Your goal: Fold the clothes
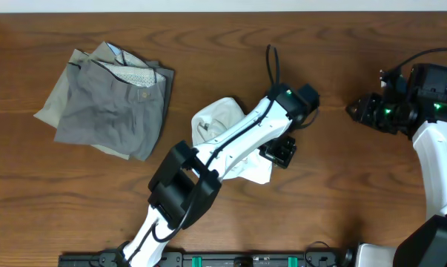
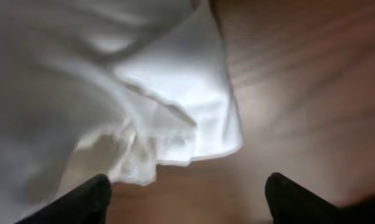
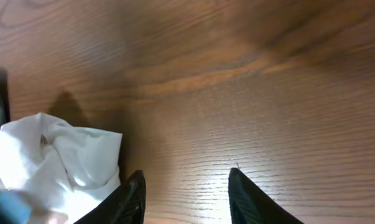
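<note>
Left gripper [image 2: 187, 186] jaws are wide and empty, with the white T-shirt [image 2: 143, 93] hem bunched just ahead of them. I'd flatten it first, then pinch one corner. Right gripper [image 3: 186, 193] is partly open, nothing between.

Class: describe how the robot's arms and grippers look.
The left arm and right arm are white-shelled with black joints, a green light at each wrist. Black cable runs along the left arm. The left gripper and right gripper have dark tapered fingers.

Overhead straight down over table [image 1: 230, 44], wrist views close and low, all sharing white T-shirt [image 2: 175, 81]
</note>
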You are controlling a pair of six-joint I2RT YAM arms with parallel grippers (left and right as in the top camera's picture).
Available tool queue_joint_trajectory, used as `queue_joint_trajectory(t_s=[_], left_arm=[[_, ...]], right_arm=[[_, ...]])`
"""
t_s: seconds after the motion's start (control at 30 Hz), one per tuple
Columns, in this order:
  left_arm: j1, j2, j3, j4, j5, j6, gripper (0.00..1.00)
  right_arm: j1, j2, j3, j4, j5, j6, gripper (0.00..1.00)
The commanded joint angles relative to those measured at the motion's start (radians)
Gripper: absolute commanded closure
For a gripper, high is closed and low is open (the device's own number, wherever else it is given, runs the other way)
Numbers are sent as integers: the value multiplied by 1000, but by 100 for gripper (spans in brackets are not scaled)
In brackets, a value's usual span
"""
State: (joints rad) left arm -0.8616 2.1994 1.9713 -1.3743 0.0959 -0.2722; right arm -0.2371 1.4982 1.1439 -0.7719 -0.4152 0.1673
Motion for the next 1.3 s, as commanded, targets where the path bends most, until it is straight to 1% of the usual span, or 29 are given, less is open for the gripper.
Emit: queue_joint_trajectory(t_s=[0.0,0.07,0.13,0.2,0.23,0.37,0.43,0.53,0.57,0.6,0.67,0.77,0.93,1.0,1.03,1.1,1.13,1.2,1.23,1.27], left_arm=[[22,-25,132,-96,-85,-8,14],[44,-33,206,-185,-159,-19,12],[76,-53,255,-256,-225,-23,11],[121,-88,271,-309,-290,-36,9],[156,-116,269,-315,-314,-39,9],[287,-204,268,-315,-314,-40,10],[373,-249,268,-315,-314,-40,18],[488,-306,268,-312,-283,-40,49],[516,-317,268,-312,-269,-39,53],[552,-332,268,-312,-256,-39,55],[608,-353,268,-313,-245,-35,55],[659,-371,268,-313,-225,-30,55],[682,-374,268,-315,-204,0,55],[682,-374,268,-315,-204,10,55],[682,-374,268,-315,-204,9,55],[682,-374,268,-312,-204,9,55],[682,-374,268,-311,-204,9,55],[682,-374,268,-308,-204,9,55],[682,-374,268,-307,-204,9,55],[682,-374,268,-307,-204,9,55]], right_arm=[[20,-10,8,-7,-13,-21,57],[33,-10,8,-7,-29,-53,56],[55,-10,8,-3,-88,-101,55],[92,-10,8,7,-155,-161,55],[121,-10,8,13,-174,-183,55],[249,-8,8,24,-180,-209,53],[332,-3,7,34,-174,-216,51],[470,26,6,71,-123,-212,51],[514,40,6,86,-95,-205,51],[556,56,6,103,-69,-205,51],[648,99,6,145,-4,-205,52],[751,158,6,200,120,-205,51],[863,241,6,246,220,-205,52],[884,258,6,259,269,-177,53],[890,264,6,263,297,-158,59],[893,264,6,264,367,-114,79],[890,262,6,265,400,-93,85],[877,257,7,267,449,-69,96],[869,254,8,267,470,-66,99],[858,253,8,267,494,-65,99]])
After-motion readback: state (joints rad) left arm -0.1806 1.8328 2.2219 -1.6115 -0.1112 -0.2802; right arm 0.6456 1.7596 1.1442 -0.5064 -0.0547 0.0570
